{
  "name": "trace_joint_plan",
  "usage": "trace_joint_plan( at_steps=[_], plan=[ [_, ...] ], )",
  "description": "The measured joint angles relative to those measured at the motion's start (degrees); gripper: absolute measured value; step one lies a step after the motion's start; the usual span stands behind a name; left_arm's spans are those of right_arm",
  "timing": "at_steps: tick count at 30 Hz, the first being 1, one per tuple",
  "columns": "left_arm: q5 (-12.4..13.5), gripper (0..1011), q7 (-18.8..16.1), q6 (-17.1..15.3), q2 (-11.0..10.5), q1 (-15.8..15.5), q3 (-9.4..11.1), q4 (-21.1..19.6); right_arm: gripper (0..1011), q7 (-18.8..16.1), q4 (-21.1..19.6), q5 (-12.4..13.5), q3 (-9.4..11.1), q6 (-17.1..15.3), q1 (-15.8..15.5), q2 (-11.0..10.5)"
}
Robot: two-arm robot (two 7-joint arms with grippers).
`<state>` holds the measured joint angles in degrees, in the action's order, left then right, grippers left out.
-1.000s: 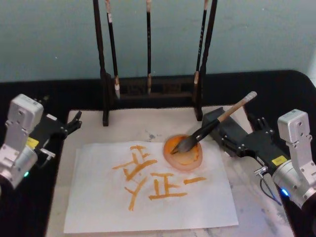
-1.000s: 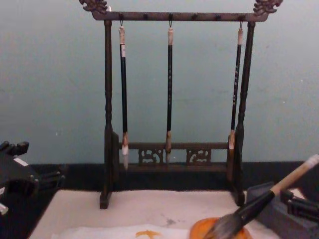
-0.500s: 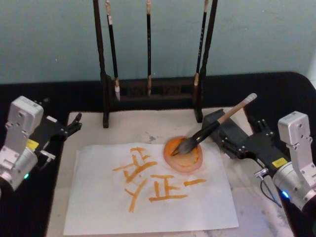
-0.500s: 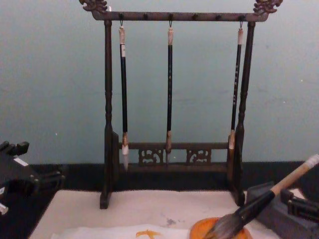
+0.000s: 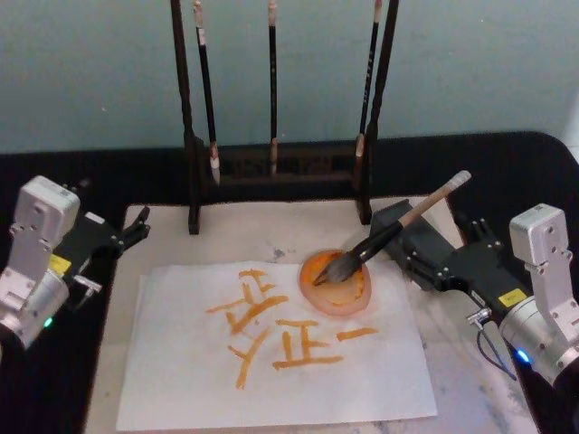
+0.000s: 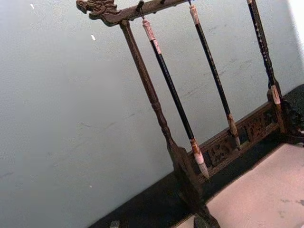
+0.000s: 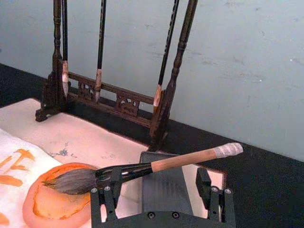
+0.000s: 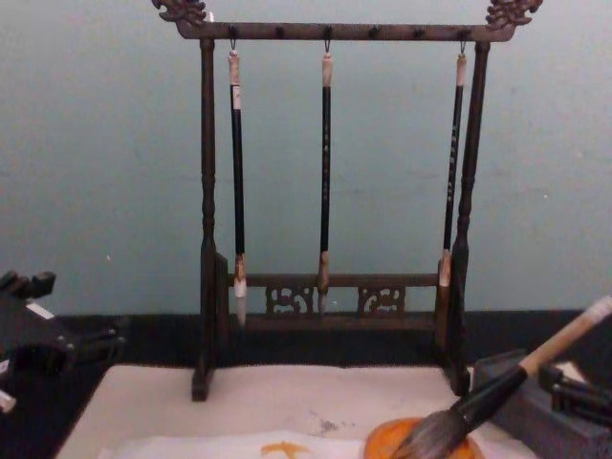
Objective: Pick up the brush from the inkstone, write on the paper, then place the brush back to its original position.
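Nothing much has shifted since a second ago: the brush [image 5: 391, 231] lies where it lay, and my right tool [image 7: 161, 190] has not moved.

By my reckoning the task is nearly over. The paper [image 5: 271, 362] carries several orange characters, so the writing looks done. The brush is back in its place, its grey bristles resting in the orange dish [image 5: 336, 282] that sits on the paper's far right part, its pale handle slanting up and away across the dark grey block [image 7: 161, 185] beside the dish.

My right tool sits just behind that block, on the right of the worktop [image 5: 507, 172]. Its fingers [image 7: 105, 195] stand apart on either side of the brush and grip nothing; in the right wrist view the near finger is right against the black part of the handle, and I cannot tell whether it touches.

My left tool [image 5: 136, 226] is parked at the left edge of the beige mat [image 5: 235, 235], idle.

What I judge is left: draw my right arm clear without nudging the handle.
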<state>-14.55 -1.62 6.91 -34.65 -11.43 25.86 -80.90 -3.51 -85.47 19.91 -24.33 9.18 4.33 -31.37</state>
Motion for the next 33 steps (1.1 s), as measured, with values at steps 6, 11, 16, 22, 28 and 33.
trace_joint_plan(
  at_steps=[6, 11, 16, 22, 28, 33],
  plan=[
    [0.00, 1010, 0.00, 0.00, 0.00, 0.00, 0.00, 0.00, 1000, 0.00, 0.00, 0.03, 0.00, 0.00, 0.00, 0.00],
    [0.00, 1010, 0.00, 0.00, 0.00, 0.00, 0.00, 0.00, 1000, 0.00, 0.00, 0.04, 0.00, 0.00, 0.00, 0.00],
    [0.00, 1009, 0.00, 0.00, 0.00, 0.00, 0.00, 0.00, 1000, 0.00, 0.00, 0.04, 0.00, 0.00, 0.00, 0.00],
    [0.00, 1010, 0.00, 0.00, 0.00, 0.00, 0.00, 0.00, 1000, 0.00, 0.00, 0.04, 0.00, 0.00, 0.00, 0.00],
    [0.00, 1010, 0.00, 0.00, 0.00, 0.00, 0.00, 0.00, 1000, 0.00, 0.00, 0.04, 0.00, 0.00, 0.00, 0.00],
    [0.00, 1010, 0.00, 0.00, 0.00, 0.00, 0.00, 0.00, 1000, 0.00, 0.00, 0.04, 0.00, 0.00, 0.00, 0.00]
  ],
)
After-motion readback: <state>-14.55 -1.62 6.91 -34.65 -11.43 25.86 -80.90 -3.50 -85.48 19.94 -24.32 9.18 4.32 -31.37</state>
